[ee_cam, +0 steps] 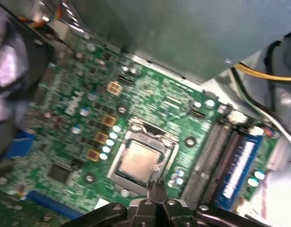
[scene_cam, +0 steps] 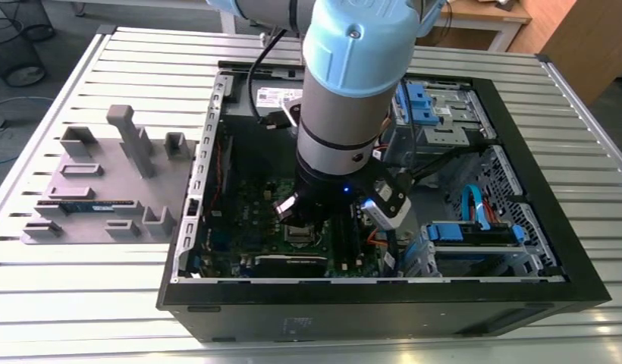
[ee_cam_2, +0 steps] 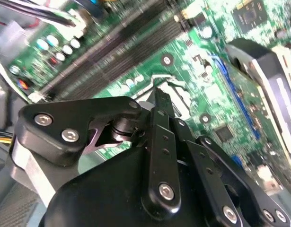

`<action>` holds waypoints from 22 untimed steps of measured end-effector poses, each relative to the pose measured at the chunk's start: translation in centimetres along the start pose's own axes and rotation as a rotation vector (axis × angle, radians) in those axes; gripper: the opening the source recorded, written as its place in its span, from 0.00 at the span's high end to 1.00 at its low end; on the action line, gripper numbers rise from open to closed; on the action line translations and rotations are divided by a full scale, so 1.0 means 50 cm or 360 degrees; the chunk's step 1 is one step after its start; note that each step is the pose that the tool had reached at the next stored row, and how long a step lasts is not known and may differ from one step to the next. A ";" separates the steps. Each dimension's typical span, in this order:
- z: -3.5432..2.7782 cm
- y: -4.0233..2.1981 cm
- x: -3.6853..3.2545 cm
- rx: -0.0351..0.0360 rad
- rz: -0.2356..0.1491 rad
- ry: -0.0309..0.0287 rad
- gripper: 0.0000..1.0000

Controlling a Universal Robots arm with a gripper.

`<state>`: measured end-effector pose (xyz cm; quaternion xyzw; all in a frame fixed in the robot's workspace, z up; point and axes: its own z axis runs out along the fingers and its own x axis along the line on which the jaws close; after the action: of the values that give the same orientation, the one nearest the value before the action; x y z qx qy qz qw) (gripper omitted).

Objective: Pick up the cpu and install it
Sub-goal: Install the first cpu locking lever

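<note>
The cpu (ee_cam: 138, 159), a small silvery square with a pale tan rim, lies flat inside the metal frame of the socket (ee_cam: 136, 128) on the green motherboard (ee_cam: 69, 137). My gripper (ee_cam: 157, 183) hangs just above the socket's edge, shut, its black fingers pressed together with nothing between them. In the second wrist view the gripper (ee_cam_2: 158, 94) points at the same socket (ee_cam_2: 176, 90). In the exterior view the arm reaches down into the open computer case (scene_cam: 392, 292) and the gripper (scene_cam: 303, 226) is low over the board.
Memory slots (ee_cam: 216, 151) run beside the socket, one holding a blue stick (ee_cam: 240, 163). A black fan (ee_cam: 13, 80) and a dark expansion card (ee_cam_2: 273, 94) flank the board. Cables and blue drive bays (scene_cam: 473, 231) fill the case's right. A grey fixture (scene_cam: 139, 152) stands on the exterior view's left.
</note>
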<state>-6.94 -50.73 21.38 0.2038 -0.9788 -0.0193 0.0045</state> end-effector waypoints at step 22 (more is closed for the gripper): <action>-0.038 0.017 0.021 0.0003 0.0010 -0.00078 0.89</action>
<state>-8.22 -50.45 23.30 0.2008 -0.9795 -0.0188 0.0019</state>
